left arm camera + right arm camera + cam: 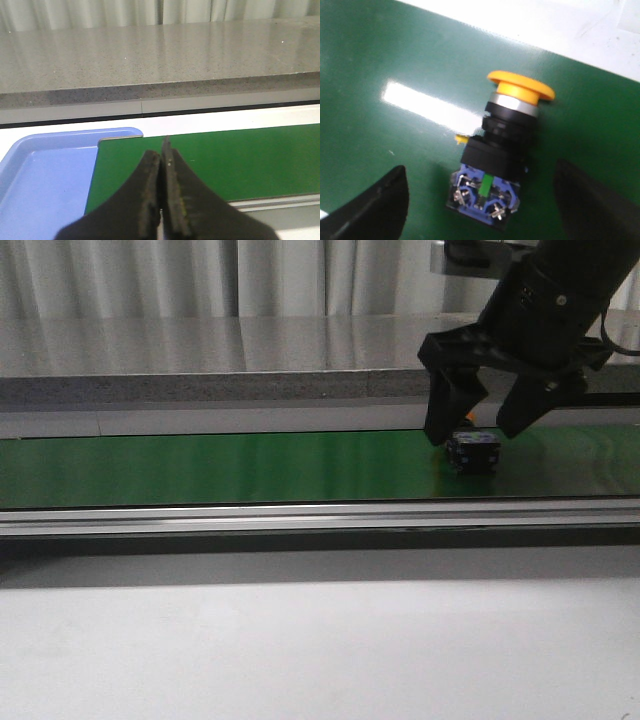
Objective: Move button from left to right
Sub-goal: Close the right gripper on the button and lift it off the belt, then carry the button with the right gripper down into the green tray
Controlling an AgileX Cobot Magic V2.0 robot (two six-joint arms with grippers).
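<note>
The button (502, 150) lies on its side on the green belt (395, 60), its yellow-orange cap pointing away and its blue terminal block with screws facing the right wrist camera. From the front it shows as a small dark block (472, 452) at the belt's right part. My right gripper (482, 426) hangs just above it, open, a finger on either side and neither touching; in the wrist view the gripper (480, 200) straddles the terminal block. My left gripper (161, 170) is shut on nothing, held back in front of the belt and pointing nearly level toward its left end.
A blue tray (35, 185) lies beside the belt's left end. A grey stone ledge (200, 375) runs behind the belt and an aluminium rail (250, 517) along its front edge. White table surface (300, 640) lies in front.
</note>
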